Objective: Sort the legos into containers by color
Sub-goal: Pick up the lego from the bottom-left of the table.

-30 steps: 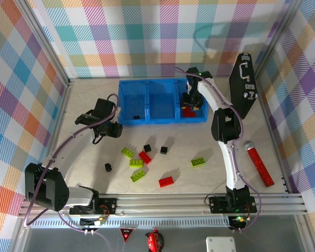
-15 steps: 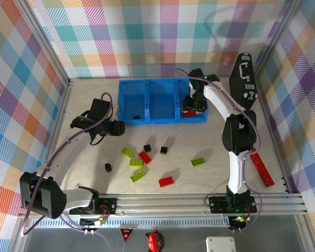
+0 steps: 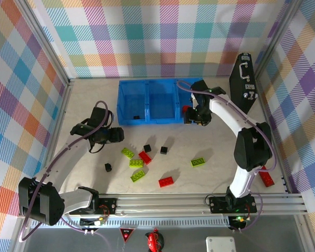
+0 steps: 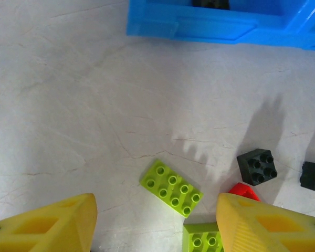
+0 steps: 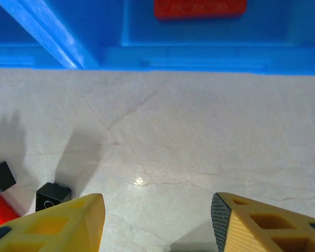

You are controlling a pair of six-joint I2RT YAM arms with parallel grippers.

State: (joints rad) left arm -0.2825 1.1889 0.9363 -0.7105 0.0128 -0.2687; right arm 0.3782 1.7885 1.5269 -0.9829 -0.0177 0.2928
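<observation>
the blue tray (image 3: 147, 121) lies at the far side of the table (image 3: 92, 102), its long axis running left to right, with three compartments in a row. a black cube (image 3: 137, 116) sits in the left compartment, and a red brick (image 5: 199, 8) lies in the right one, its long side parallel to the tray's front wall. the loose legos are scattered on the table nearer the arm bases. in the left wrist view a lime brick (image 4: 171, 188) lies flat, studs up, its long axis running diagonally from upper left to lower right, with a second black cube (image 4: 257, 166) to its right. the left gripper (image 3: 118, 135) hangs over the table just left of this cluster; its yellow fingers (image 4: 47, 226) stand well apart with nothing between them and touch no brick. the right gripper (image 3: 192, 113) is at the front wall of the tray's right compartment; its fingers (image 5: 262, 223) are likewise spread, with bare table in the gap and nothing held.
</observation>
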